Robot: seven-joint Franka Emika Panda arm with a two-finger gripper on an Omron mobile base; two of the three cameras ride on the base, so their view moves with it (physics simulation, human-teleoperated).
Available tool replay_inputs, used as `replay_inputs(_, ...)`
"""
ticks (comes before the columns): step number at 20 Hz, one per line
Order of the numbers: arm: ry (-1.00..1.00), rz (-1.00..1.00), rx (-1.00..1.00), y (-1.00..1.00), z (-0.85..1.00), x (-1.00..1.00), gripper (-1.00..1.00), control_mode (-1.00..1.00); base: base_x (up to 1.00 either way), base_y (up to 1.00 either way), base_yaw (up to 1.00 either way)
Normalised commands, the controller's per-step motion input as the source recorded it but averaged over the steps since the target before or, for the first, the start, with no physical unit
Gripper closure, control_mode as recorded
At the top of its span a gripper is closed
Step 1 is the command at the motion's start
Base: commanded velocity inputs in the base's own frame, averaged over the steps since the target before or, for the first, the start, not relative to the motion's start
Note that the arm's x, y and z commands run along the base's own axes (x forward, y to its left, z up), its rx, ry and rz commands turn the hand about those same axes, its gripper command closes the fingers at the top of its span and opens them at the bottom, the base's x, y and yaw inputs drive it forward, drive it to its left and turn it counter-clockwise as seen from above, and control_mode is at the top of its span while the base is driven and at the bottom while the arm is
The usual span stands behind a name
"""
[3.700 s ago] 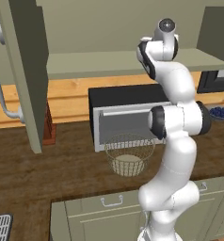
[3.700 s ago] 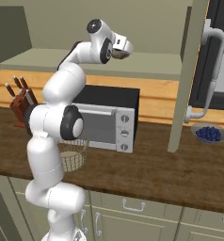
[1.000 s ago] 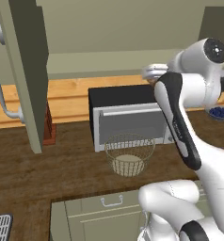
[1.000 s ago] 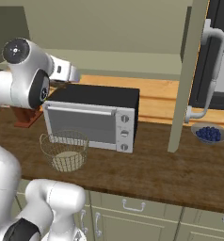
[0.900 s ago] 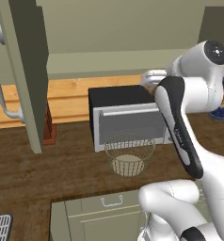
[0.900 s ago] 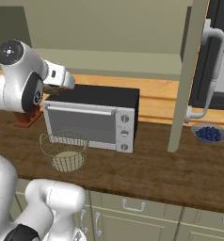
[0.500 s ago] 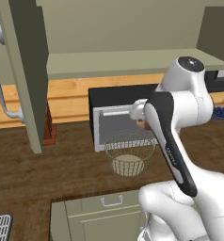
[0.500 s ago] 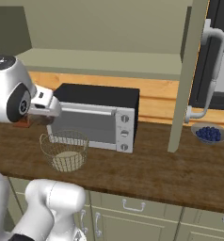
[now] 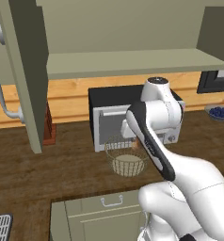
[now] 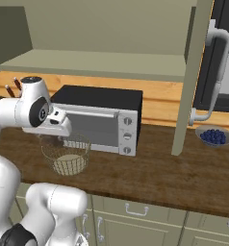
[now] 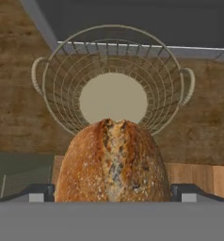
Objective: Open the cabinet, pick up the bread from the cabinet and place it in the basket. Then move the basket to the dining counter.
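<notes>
Bread [image 11: 113, 162] sits between pincer [image 11: 113, 192] fingers above basket [image 11: 62, 80]; no writing legible.

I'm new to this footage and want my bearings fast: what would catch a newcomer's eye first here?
The golden-brown bread looms in the hand view, held between the wide-set jaws right above the wire basket. That basket stands on the dark worktop just before the toaster oven, with the white arm bent over it. Above, the cabinet hangs open, its shelf bare.
</notes>
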Motion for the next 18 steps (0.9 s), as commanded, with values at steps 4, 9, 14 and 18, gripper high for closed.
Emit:
replay_inputs(4, 0.19, 0.00, -0.05, 0.00, -0.74, 0.43, 1.00, -1.00, 0.00, 0.00, 0.00)
replay_inputs(9, 0.04, 0.00, -0.01, 0.00, -0.44, 0.19, 1.00, -1.00, 0.00, 0.00, 0.00)
replay_inputs(14, 0.00, 0.00, 0.00, 0.00, -0.25, 0.19, 1.00, -1.00, 0.00, 0.00, 0.00)
replay_inputs(18, -0.01, 0.00, 0.00, 0.00, -0.35, 0.11, 1.00, -1.00, 0.00, 0.00, 0.00)
